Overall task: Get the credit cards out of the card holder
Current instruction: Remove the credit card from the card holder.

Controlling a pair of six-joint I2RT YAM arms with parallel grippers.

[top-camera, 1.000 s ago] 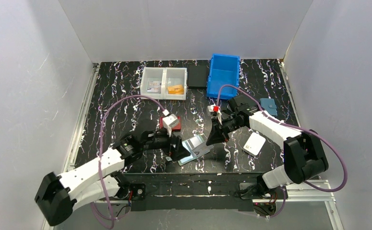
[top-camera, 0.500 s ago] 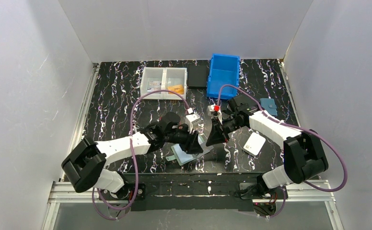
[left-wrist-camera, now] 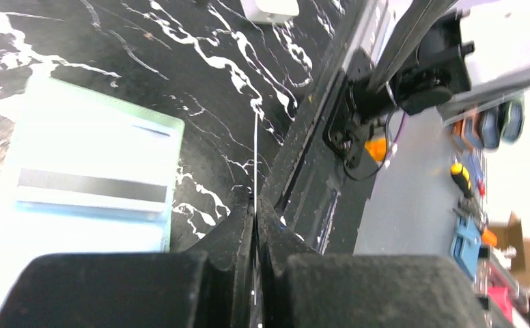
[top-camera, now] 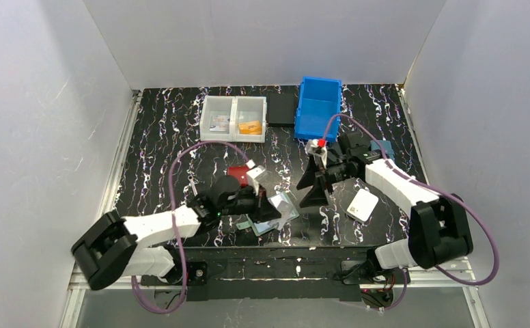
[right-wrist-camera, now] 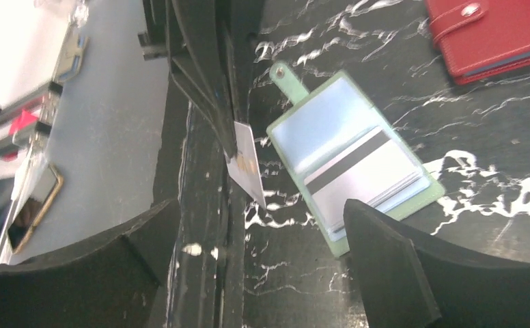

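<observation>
Closed since the earlier frame: left gripper (left-wrist-camera: 255,208), previously wide, now pinched on a white card (right-wrist-camera: 248,171) held on edge well above the table (top-camera: 160,137). Still over the card holder (right-wrist-camera: 320,119). Opened in the same interval: right gripper (top-camera: 311,190), jaws now spread wide, nothing between them, shifted slightly toward 1 o'clock.

Card holder lying unfolded and flat near the front edge of the table, between the two grippers, snap tab pointing toward 7 o'clock in the top view. Inside its pockets: a striped card (right-wrist-camera: 361,174) on top of a few more card edges.

Clear tray (top-camera: 233,102) at 11 o'clock from the holder, well apart: pale card (top-camera: 219,124) in the left compartment, orange card (top-camera: 250,126) in the right. Blue bin (top-camera: 318,106) at 1 o'clock, contents not discernible.
</observation>
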